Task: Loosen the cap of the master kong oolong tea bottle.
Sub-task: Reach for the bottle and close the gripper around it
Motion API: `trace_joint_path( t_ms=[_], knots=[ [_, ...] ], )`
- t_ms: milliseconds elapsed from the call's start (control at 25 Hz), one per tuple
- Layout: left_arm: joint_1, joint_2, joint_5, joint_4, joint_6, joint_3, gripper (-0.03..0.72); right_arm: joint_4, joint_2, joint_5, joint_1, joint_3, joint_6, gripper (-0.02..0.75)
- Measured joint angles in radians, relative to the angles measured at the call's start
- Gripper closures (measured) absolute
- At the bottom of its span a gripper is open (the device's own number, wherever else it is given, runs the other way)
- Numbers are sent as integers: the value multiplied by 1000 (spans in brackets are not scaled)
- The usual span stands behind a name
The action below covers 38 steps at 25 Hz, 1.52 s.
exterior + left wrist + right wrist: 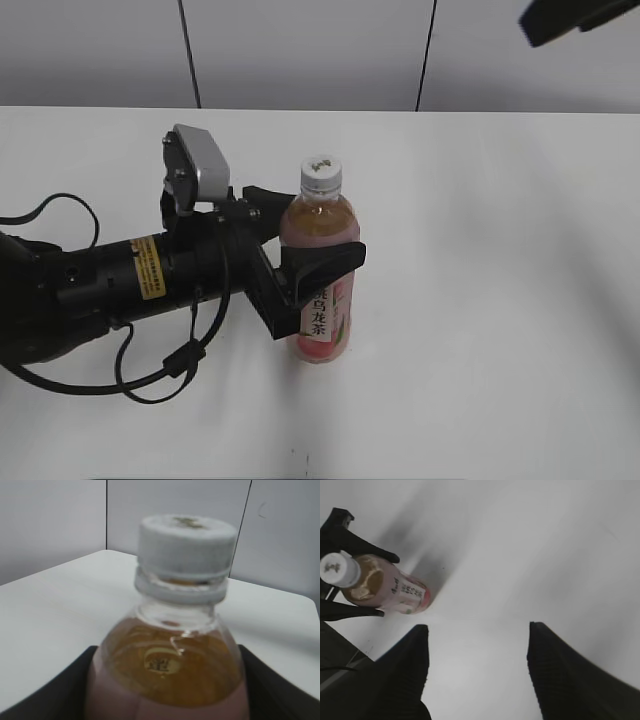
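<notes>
The master kong oolong tea bottle point(325, 300) stands upright on the white table, amber tea above a pink label. Its white ribbed cap point(322, 174) is on top, with nothing touching it. My left gripper point(322, 228) comes in from the left and is shut on the bottle's body, one black finger on each side. The left wrist view shows the cap point(186, 537) and the bottle's shoulder point(167, 670) close up, between the dark fingers point(45, 700). My right gripper point(479, 626) hangs high above the table, open and empty. From there the bottle point(390, 587) lies off to the upper left.
The white table point(500, 300) stretches all round the bottle. A grey panelled wall point(300, 50) runs along its back edge. A dark part of the right arm point(580, 20) shows at the top right. The left arm's black body and cables point(100, 290) cover the table's left side.
</notes>
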Motion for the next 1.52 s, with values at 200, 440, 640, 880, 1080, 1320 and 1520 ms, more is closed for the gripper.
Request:
trace_joint_path(
  t_ms=[200, 440, 640, 880, 1080, 1320, 1520],
  knots=[
    [0, 0, 0, 0, 0, 0, 223, -28, 132, 2, 154, -93, -2, 269],
    [0, 0, 0, 0, 0, 0, 223, -38, 228, 7, 300, -112, 0, 269],
    [0, 0, 0, 0, 0, 0, 223, -41, 285, 9, 343, -137, 66, 269],
    [0, 0, -1, 0, 0, 0, 223, -38, 316, 9, 351, -143, 165, 269],
    [0, 0, -1, 0, 0, 0, 223, -38, 327, 12, 368, -152, 237, 282],
    [0, 0, -1, 0, 0, 0, 223, -18, 327, 12, 370, -166, 361, 297],
    [0, 0, -1, 1, 0, 0, 223, -9, 333, 12, 370, -167, 431, 297]
  ],
)
